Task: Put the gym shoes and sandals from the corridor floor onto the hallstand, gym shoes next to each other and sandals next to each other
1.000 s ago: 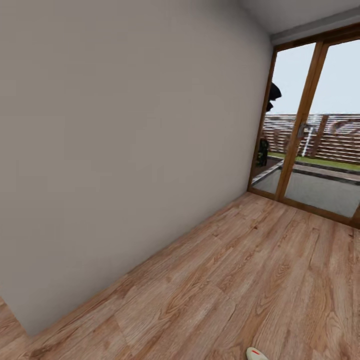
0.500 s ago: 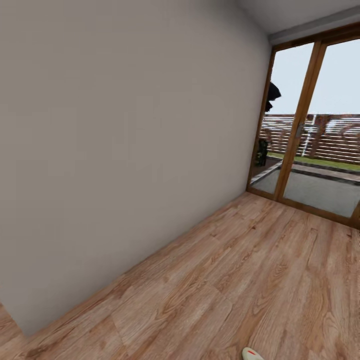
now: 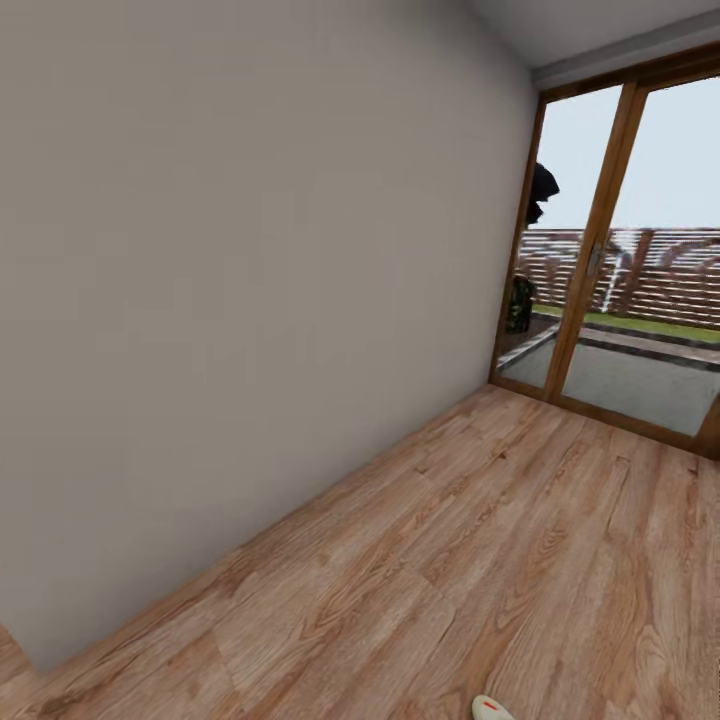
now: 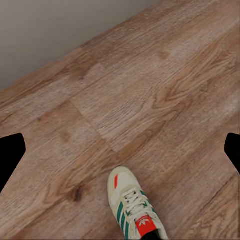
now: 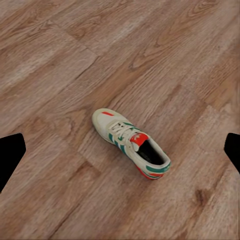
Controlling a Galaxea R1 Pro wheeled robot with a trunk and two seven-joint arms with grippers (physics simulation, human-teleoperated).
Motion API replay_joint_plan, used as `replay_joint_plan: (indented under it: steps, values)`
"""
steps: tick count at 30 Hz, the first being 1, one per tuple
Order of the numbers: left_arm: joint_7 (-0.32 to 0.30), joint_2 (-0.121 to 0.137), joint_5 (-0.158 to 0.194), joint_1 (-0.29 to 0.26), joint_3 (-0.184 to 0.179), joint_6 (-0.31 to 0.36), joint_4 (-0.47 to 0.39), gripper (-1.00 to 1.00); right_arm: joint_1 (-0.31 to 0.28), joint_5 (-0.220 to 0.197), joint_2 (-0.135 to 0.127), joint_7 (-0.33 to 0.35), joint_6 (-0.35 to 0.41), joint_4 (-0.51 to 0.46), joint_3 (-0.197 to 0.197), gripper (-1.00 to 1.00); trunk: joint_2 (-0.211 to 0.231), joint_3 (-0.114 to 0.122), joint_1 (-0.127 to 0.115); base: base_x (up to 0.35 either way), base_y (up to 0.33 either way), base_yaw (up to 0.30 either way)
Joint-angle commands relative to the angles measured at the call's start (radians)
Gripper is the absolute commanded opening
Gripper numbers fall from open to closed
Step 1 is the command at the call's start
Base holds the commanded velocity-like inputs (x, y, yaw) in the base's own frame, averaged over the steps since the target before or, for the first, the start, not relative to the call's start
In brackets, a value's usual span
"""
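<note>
Cream-white lace-up gym shoe (image 5: 131, 144) lies lengthwise under the right hand (image 5: 120, 150), spread wide, nearer than the left.

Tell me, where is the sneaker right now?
The gym shoe lies alone on the wood floor. In the head view its toe peeks in at the bottom edge, right of the grey wall.
</note>
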Motion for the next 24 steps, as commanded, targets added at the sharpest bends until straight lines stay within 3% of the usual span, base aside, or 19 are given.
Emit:
replay_joint_plan:
  steps: [1, 24]
  values:
    - [0.0, 0.0, 0.0, -0.001, 0.001, -0.003, 0.001, 1.0, -0.001, -0.01, 0.0, 0.0, -0.004, 0.001, 0.003, 1.0, -0.001, -0.001, 0.0, 0.0, -0.121, 0.0]
    - [0.0, 0.0, 0.0, -0.001, 0.001, -0.003, 0.001, 1.0, -0.001, -0.011, 0.0, 0.0, -0.004, 0.001, 0.003, 1.0, -0.001, -0.001, 0.0, 0.0, -0.221, 0.0]
